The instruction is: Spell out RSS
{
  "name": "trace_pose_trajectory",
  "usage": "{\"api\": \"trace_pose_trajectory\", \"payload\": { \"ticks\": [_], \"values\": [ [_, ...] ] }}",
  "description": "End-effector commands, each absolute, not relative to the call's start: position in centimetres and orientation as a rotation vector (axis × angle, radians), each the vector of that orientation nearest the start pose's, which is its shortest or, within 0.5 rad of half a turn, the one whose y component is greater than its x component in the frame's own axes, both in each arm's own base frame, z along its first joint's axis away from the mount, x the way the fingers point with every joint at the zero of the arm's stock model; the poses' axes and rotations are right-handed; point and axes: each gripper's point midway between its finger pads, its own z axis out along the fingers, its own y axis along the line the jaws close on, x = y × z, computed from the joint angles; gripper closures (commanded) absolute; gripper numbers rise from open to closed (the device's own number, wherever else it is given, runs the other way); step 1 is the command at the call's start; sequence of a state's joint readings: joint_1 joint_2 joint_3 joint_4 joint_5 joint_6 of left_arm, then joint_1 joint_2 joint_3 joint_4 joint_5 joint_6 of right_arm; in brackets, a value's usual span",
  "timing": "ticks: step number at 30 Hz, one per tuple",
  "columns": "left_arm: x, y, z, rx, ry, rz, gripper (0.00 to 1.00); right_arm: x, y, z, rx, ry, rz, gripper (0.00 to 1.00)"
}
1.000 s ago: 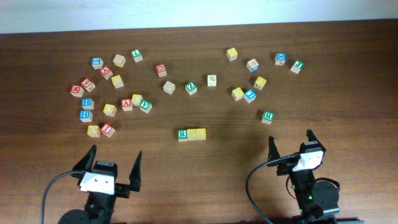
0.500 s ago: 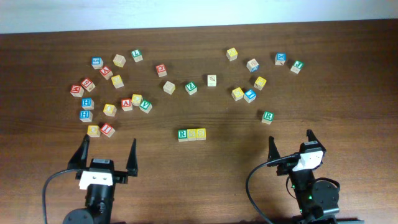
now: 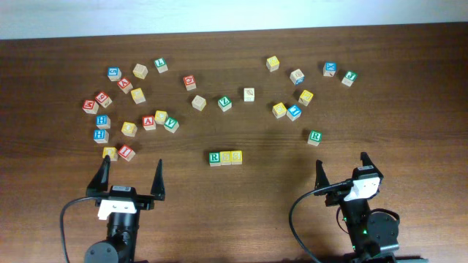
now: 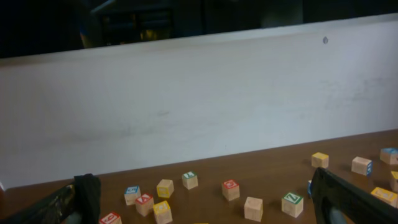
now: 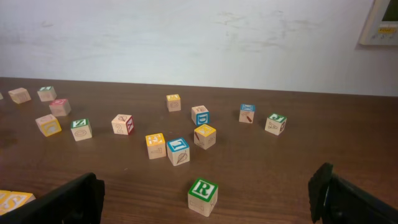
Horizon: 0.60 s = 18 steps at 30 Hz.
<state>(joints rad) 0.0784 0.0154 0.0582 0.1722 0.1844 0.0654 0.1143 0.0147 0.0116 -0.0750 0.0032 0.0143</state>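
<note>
The left gripper [image 3: 132, 172] is swinging straighter than a second ago, jaws spread, holding nothing; the right gripper [image 3: 341, 164] is resting likewise spread. RSS [image 3: 225, 157] is sitting in a touching row between them, slightly beyond.

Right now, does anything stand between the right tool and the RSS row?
Nothing visible does. Bare table lies between the open right tool and the RSS row; the loose green R cube sits farther back, off that path.
</note>
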Motion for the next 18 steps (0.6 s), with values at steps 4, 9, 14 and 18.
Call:
{"api": "trace_pose_trajectory", "payload": {
  "ticks": [4,9,14,18],
  "values": [
    [24.1,-1.5,22.3,0.133,1.373,-0.026,0.01,24.5,2.5,15.5,-0.079,1.649,0.083,0.02],
    [24.5,0.0,20.5,0.009,1.450,-0.024,0.01,24.5,2.5,15.5,-0.079,1.649,0.083,0.02],
    [24.6,0.2,18.3,-0.018,1.539,-0.029,0.01,24.5,2.5,15.5,-0.079,1.649,0.083,0.01],
    [24.5,1.2,15.4,-0.148,1.651,-0.061,0.01,24.5,2.5,15.5,-0.079,1.649,0.083,0.02]
  ]
}}
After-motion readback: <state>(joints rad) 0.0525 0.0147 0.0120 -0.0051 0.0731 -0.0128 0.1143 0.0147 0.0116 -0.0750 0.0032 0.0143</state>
